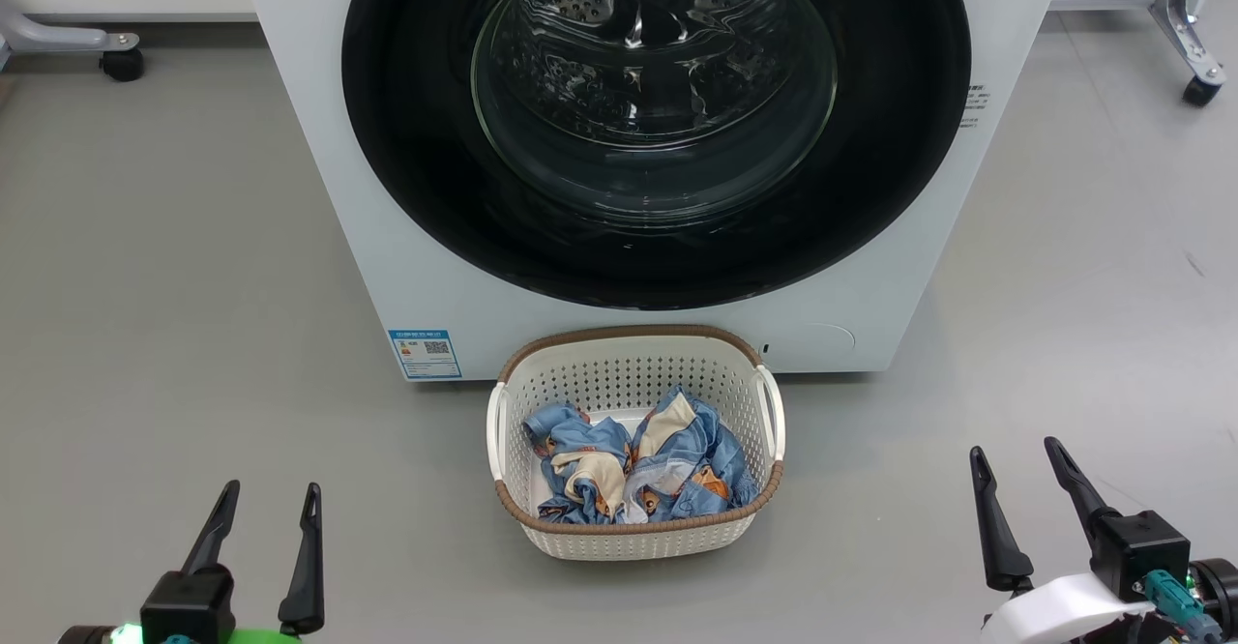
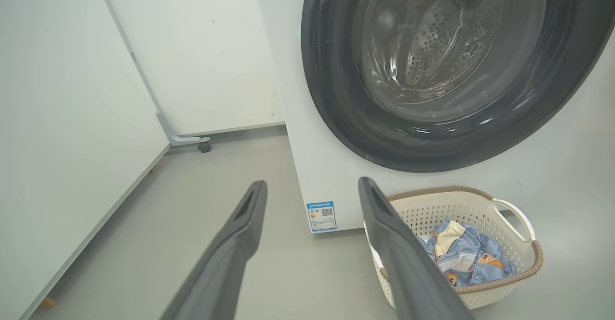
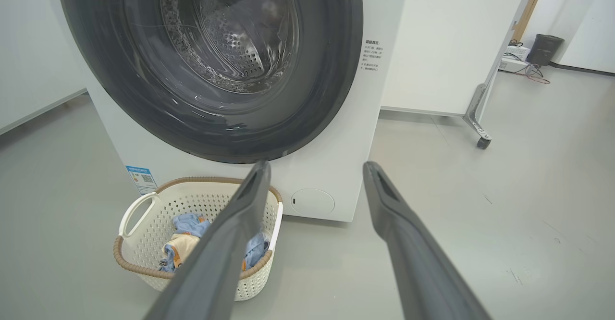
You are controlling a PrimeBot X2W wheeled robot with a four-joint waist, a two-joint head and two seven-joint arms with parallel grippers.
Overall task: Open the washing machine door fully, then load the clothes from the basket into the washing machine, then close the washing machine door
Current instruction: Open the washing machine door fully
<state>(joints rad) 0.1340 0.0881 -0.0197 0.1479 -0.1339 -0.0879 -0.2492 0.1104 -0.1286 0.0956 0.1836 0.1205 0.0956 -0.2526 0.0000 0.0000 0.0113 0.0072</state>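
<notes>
At the lower left of the head view you have your left gripper [image 1: 272,486], its two dark fingers spread apart and holding nothing. At the lower right is your right gripper [image 1: 1015,447], likewise released and empty. Both hang over the grey floor [image 1: 145,286], well apart from everything else

Between them, at the lower middle of the frame, you find the basket [image 1: 629,373] standing upright on the floor, with its brown woven rim on top and a white handle on each side. The clothes [image 1: 629,465] lie crumpled in its bottom, light blue with cream and orange-brown patches, well below the rim

Just behind the basket stands the washing machine [image 1: 319,190], its white front taking up the upper middle of the frame. You cannot tell whether the basket's far edge touches it. A blue label [image 1: 425,353] sits at the machine's lower left corner, just beside the basket. The washing machine door [image 1: 416,141] is shut, its glossy black rim flat against the front, and through the clear glass you can see the perforated steel drum [image 1: 600,6]

Farthest back, a castor [image 1: 121,62] on a metal leg shows at the upper left and another castor [image 1: 1199,91] at the upper right
</notes>
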